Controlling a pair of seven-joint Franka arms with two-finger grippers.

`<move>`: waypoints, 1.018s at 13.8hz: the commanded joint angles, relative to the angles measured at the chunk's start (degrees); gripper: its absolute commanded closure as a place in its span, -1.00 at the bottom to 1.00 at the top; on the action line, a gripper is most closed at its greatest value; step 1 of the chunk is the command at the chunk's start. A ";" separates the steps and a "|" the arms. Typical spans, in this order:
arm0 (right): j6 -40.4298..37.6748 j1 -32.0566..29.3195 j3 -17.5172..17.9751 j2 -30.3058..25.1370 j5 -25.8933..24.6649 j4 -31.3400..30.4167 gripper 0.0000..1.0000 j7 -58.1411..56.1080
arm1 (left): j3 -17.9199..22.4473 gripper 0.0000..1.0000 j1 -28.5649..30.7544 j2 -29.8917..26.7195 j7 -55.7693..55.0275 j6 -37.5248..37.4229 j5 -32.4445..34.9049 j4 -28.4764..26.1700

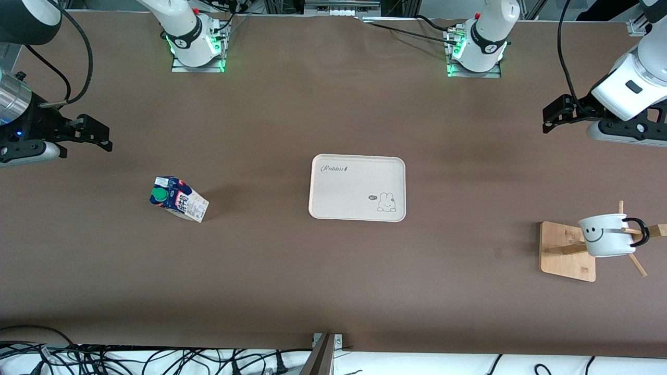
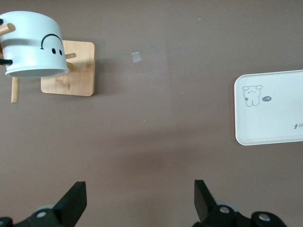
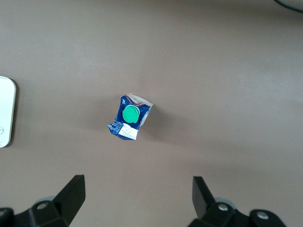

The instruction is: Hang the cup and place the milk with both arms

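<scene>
I see the cup [image 1: 607, 236] already hanging on the wooden rack [image 1: 568, 251], at the left arm's end of the table. Its black handle [image 1: 639, 232] is hooked over one of the pegs, so the cup tips sideways and its smiley face shows. That is why it hangs in the air and does not sit on the table. I think the cup part of the job is done.

The milk [image 1: 178, 199] stands on the table at the right arm's end, with its green cap [image 1: 159, 194] on top. It is well apart from the tray [image 1: 357, 187], which lies in the middle of the table between the milk and the rack. The tray has nothing on it, so I think the milk is meant to go there and that step is not yet done.

My right gripper [image 3: 135, 198] hangs over the table near the milk, at the right arm's end. Its fingers are spread wide and hold nothing, ready to close around the carton.

My left gripper [image 2: 139, 201] hangs over the table at the left arm's end, near the rack. Its fingers are spread wide too and hold nothing. This arm is moving.

Next I would lower the right gripper over the milk and pinch its sides.
</scene>
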 commanded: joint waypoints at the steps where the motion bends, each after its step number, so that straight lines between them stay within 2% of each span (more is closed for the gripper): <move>1: -0.44 -0.05 0.20 0.18 -0.23 0.86 -1.00 0.71 | 0.21 -1.00 0.15 -1.21 -0.40 1.40 0.88 -2.40; 3: -0.44 -0.05 0.11 0.18 -0.23 0.86 -1.00 0.71 | 0.22 -1.00 1.91 -1.48 0.04 -1.14 -2.10 -1.89; 10: -0.44 -0.05 0.20 0.18 -0.14 0.86 -1.00 0.71 | -1.28 -1.00 1.56 -1.12 -0.49 -2.65 -1.50 -0.12; 14: -0.44 -0.05 0.11 0.18 -0.14 0.86 -1.00 0.71 | -0.75 -1.00 2.17 0.37 -0.05 -1.94 -1.50 1.20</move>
